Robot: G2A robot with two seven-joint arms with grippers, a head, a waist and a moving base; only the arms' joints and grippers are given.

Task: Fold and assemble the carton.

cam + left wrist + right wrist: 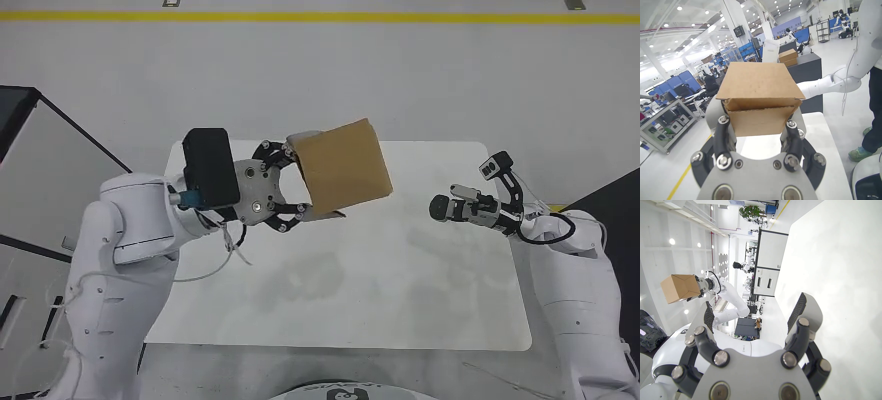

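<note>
Left gripper (303, 184) grasps the carton (345, 165) above the table (400, 300) (held-end flap ajar); right gripper (755, 301), well apart from the carton, is released. A shallow hold might slip.

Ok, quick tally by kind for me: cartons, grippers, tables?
Carton: 1, clamped in the left gripper
Grippers: 2, the right gripper with jaws open
Table: 1
Total: 4
</note>
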